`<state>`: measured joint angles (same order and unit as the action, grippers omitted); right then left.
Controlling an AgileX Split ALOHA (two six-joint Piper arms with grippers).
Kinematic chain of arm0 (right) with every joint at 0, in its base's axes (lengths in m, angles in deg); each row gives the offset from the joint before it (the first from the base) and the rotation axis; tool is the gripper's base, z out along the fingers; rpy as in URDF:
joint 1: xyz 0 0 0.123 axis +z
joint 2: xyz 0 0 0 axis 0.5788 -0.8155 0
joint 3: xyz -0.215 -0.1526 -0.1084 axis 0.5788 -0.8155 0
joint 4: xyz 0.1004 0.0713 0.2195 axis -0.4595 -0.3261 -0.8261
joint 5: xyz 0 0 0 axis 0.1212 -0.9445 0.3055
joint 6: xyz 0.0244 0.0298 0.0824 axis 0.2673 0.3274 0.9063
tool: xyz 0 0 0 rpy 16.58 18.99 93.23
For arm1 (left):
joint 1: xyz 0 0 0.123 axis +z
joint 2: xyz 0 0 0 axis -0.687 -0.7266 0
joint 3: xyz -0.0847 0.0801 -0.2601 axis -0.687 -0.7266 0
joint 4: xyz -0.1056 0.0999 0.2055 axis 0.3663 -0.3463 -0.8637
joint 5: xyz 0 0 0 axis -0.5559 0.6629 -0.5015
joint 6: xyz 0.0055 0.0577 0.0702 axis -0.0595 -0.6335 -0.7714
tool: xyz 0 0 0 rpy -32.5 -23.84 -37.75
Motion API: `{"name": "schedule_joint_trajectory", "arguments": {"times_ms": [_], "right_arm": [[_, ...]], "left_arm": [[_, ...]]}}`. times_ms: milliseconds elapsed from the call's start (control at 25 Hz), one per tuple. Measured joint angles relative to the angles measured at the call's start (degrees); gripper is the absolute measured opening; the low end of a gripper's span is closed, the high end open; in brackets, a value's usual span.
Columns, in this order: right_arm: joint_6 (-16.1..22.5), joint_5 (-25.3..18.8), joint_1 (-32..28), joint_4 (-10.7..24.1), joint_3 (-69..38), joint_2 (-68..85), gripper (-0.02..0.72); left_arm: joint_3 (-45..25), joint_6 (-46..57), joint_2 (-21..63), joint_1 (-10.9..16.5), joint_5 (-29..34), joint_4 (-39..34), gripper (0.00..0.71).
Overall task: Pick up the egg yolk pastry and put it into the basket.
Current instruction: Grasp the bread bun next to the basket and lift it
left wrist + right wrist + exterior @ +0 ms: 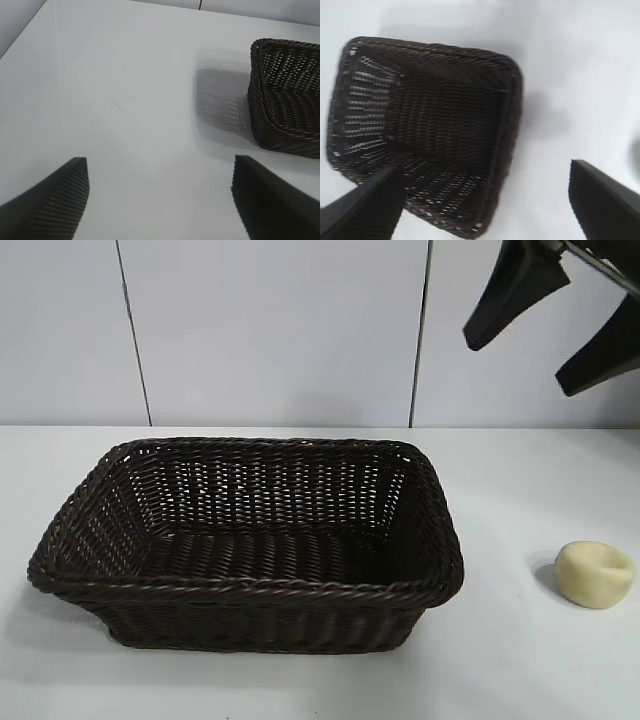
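You have a basket (250, 540) of dark brown woven wicker, its strands faintly glossy, the rim braided and rough. At about three o'clock from it lies the egg yolk pastry (596, 574), pale yellow, matt and smooth, with a soft dent on top. Both rest on a table (300, 690) that looks white, smooth and slightly sheened. The left gripper (160, 200) has black matt fingers (55, 195) with finely ribbed, rubbery-looking pads. The right gripper (550, 330) fingers look plain black and matt.

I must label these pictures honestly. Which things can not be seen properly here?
- Right gripper: exterior view, arm cut off by the top edge.
- Left gripper: absent from exterior view; its wrist view shows only fingertips.
- Egg yolk pastry: unseen in both wrist views.
- Basket: left wrist view, cut by the edge.
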<state>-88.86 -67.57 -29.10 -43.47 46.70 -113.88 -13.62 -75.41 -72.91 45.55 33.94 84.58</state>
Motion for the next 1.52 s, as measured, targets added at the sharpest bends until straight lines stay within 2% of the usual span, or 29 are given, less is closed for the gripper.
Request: {"name": "schedule_joint_trajectory", "arguments": {"times_ms": [360,680,1160,1520], "right_arm": [[0.06,0.78,-7.09,-0.05,0.05,-4.63,0.633],[-1.17,3.65,-7.35,-1.90,0.18,-13.65,0.633],[-1.17,6.26,-7.35,-1.95,0.29,-24.16,0.633],[0.72,7.55,-7.35,1.73,0.41,-27.33,0.633]], "left_arm": [[0.00,0.05,0.00,0.00,0.06,0.00,0.571],[0.00,0.05,0.00,0.00,0.06,0.00,0.571],[0.00,0.05,0.00,0.00,0.06,0.00,0.571],[0.00,0.05,0.00,0.00,0.07,0.00,0.571]]}}
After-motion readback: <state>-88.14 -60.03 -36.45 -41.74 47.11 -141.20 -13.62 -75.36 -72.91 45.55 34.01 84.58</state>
